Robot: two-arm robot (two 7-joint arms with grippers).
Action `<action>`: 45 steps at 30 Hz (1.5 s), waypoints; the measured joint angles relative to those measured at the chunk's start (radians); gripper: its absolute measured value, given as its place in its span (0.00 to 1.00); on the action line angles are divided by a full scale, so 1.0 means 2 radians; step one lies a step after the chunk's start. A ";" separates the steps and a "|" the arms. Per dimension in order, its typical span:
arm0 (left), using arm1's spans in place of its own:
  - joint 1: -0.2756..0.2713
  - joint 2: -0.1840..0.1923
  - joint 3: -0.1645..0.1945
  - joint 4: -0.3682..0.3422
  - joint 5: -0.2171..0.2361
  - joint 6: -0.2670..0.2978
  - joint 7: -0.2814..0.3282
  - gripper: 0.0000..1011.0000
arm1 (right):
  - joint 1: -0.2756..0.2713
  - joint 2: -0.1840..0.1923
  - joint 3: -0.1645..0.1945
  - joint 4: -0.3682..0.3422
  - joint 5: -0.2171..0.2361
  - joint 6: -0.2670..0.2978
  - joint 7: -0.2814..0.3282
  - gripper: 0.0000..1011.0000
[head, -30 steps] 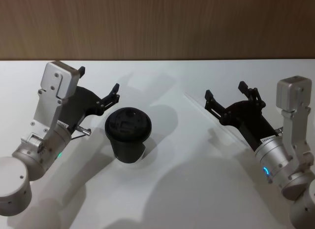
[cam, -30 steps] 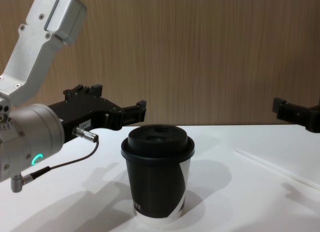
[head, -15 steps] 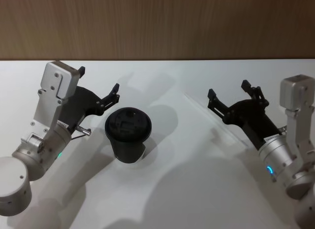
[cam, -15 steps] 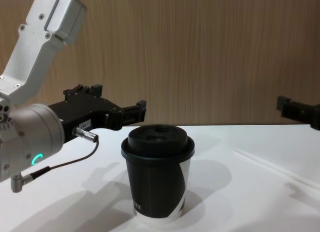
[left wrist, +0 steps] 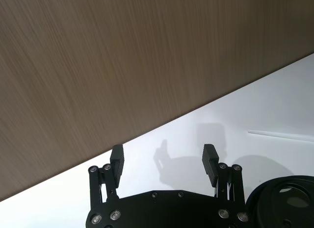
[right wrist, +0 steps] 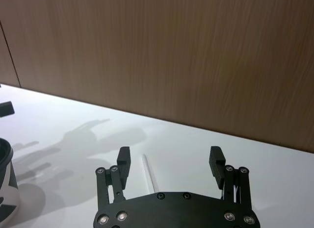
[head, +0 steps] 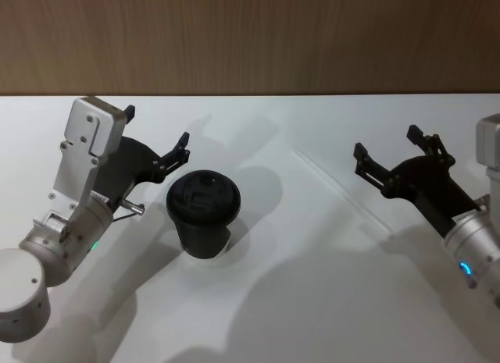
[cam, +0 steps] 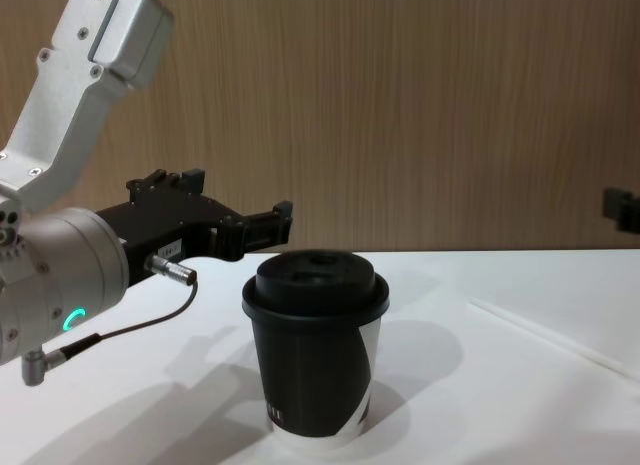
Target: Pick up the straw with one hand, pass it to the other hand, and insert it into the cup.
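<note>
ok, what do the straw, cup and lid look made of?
Straw: likely thin plastic, white-translucent, smooth, barely standing out against the white table.
Cup: looks like matte black paper, with a white curved patch low on its side.
Lid: probably moulded plastic, black, domed, recessed top.

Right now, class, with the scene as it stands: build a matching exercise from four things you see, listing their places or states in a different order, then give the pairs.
Column A: 1 straw; 2 cup; 3 left gripper; 4 right gripper.
Column B: a open, close beside the cup; b lying flat on the table; c open, over by the straw; d standing upright.
Pairs: 1-b; 2-d; 3-a; 4-c.
</note>
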 joint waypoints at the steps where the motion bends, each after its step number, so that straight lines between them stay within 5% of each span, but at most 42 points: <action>1: 0.000 0.000 0.000 0.000 0.000 0.000 0.000 0.99 | -0.002 0.004 0.003 -0.003 0.002 0.004 0.003 0.99; 12: 0.000 0.000 0.000 0.000 0.000 0.000 0.000 0.99 | -0.014 0.022 0.015 -0.017 0.015 0.037 0.025 0.99; 23: 0.000 0.000 0.000 0.000 0.000 0.000 0.000 0.99 | -0.009 0.034 0.007 -0.014 0.020 0.072 0.050 0.99; 45: 0.000 0.000 0.000 0.000 0.000 0.000 0.000 0.99 | 0.049 0.044 -0.025 0.061 -0.003 0.104 0.089 0.99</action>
